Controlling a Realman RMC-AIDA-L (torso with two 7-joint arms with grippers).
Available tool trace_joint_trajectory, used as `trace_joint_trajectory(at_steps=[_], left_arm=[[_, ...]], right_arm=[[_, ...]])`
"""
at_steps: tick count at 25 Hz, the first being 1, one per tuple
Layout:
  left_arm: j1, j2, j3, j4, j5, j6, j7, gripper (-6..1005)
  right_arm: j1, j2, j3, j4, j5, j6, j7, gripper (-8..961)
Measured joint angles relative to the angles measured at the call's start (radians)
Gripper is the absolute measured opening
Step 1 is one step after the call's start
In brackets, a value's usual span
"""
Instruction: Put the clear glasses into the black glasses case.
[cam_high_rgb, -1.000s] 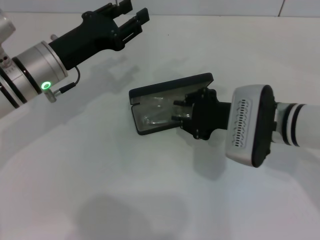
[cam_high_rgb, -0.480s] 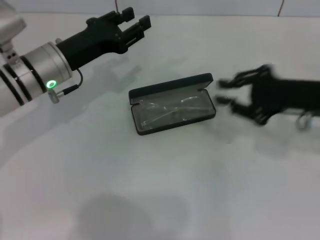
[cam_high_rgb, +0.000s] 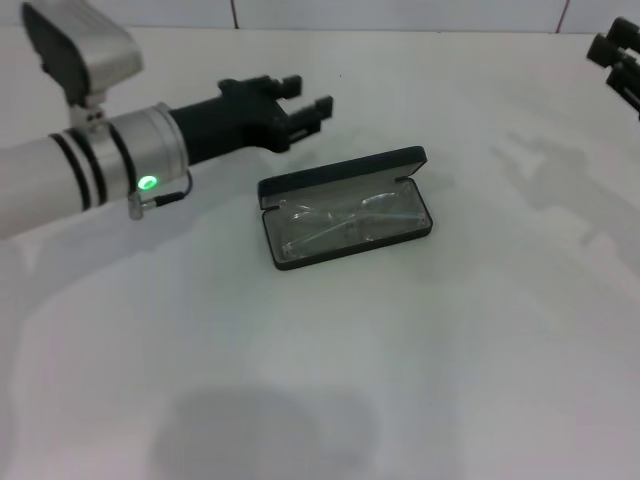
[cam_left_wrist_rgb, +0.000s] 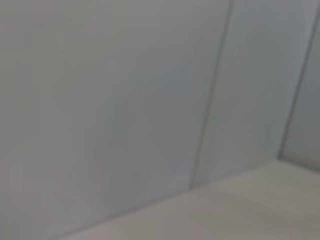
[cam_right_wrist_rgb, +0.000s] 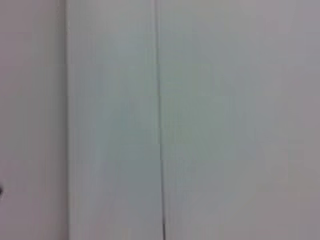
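The black glasses case (cam_high_rgb: 345, 208) lies open in the middle of the white table, its lid raised on the far side. The clear glasses (cam_high_rgb: 340, 222) rest inside on the grey lining. My left gripper (cam_high_rgb: 308, 94) hovers just behind and to the left of the case, open, with nothing between its fingers. My right gripper (cam_high_rgb: 612, 60) is far off at the upper right edge of the head view, open and empty, partly cut off. Both wrist views show only pale wall panels and, in the left one, a strip of table.
The white table (cam_high_rgb: 320, 380) stretches all round the case. A tiled wall (cam_high_rgb: 400, 12) runs along its far edge. My left arm's silver forearm (cam_high_rgb: 90, 175) reaches in from the left.
My right gripper has let go of the glasses in the case and pulled back to the far upper right. My left gripper has swung down and right, closer to the case.
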Motion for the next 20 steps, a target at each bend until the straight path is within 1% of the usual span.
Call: trace_joint_trajectory(at_steps=[3,9,16,18,19,20], left_arm=[[-0.005,-0.002,0.056,0.001,-0.002,-0.016,0.003,541],[-0.008,-0.003,0.092,0.002,0.006,-0.03,0.006,541],[-0.001,0.0,0.236,0.006,0.005,-0.06,0.004,540],[0.006,0.0,0.266,0.015,0.009,-0.055,0.007,540],[0.017,0.002,0.296,0.03,0.01,-0.049,0.011,540],[0.017,0.002,0.296,0.03,0.01,-0.049,0.011,540]], right_arm=[[0.001,0.001,0.002,-0.005,0.001,0.0,-0.008,276],[0.014,0.001,0.003,0.0,0.0,0.001,-0.027,276],[0.015,0.002,-0.002,0.0,0.0,0.008,-0.043,294],[0.016,0.002,-0.002,0.0,0.0,0.01,-0.043,299],[0.016,0.002,-0.002,0.0,0.0,0.012,-0.043,301],[0.016,0.002,-0.002,0.0,0.0,0.012,-0.043,304]])
